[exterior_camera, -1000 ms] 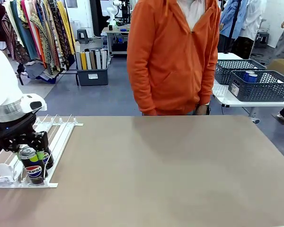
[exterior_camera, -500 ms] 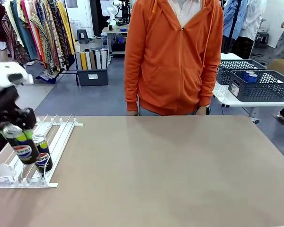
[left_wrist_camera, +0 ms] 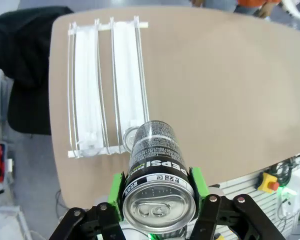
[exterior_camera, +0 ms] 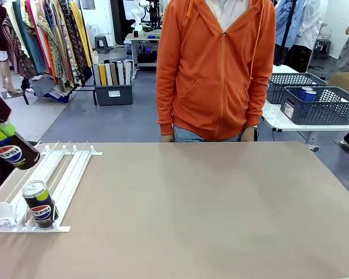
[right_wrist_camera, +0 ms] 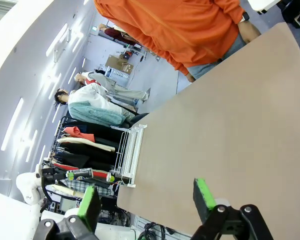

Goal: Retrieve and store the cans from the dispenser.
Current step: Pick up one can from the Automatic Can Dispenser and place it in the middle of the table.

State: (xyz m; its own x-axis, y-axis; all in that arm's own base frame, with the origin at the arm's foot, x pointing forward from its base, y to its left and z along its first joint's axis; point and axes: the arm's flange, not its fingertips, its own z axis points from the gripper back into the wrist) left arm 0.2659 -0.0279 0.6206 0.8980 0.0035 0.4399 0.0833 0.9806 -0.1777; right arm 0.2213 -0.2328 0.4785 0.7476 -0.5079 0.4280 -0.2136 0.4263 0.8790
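Observation:
My left gripper [exterior_camera: 0, 133] hangs at the far left edge above the table, shut on a black Pepsi can [exterior_camera: 11, 154] that tilts toward the table. In the left wrist view the green pads [left_wrist_camera: 199, 186] clamp that can [left_wrist_camera: 155, 150] on both sides, its silver top facing the camera. Below it lies the white dispenser [left_wrist_camera: 87, 90]. A second Pepsi can [exterior_camera: 39, 204] stands at the stopper end of a dispenser [exterior_camera: 67, 171] lane. My right gripper [right_wrist_camera: 147, 200] is open and holds nothing, high over the tabletop.
A person in an orange hoodie [exterior_camera: 218, 70] stands at the table's far edge, hands low. Dark grey mesh baskets [exterior_camera: 321, 107] with blue cans sit on a side table at the right. The wide brown tabletop [exterior_camera: 209, 209] stretches right of the dispenser.
My left gripper has lifted the Pepsi can up and to the left, out of the dispenser. The other can has slid down its lane to the stopper end.

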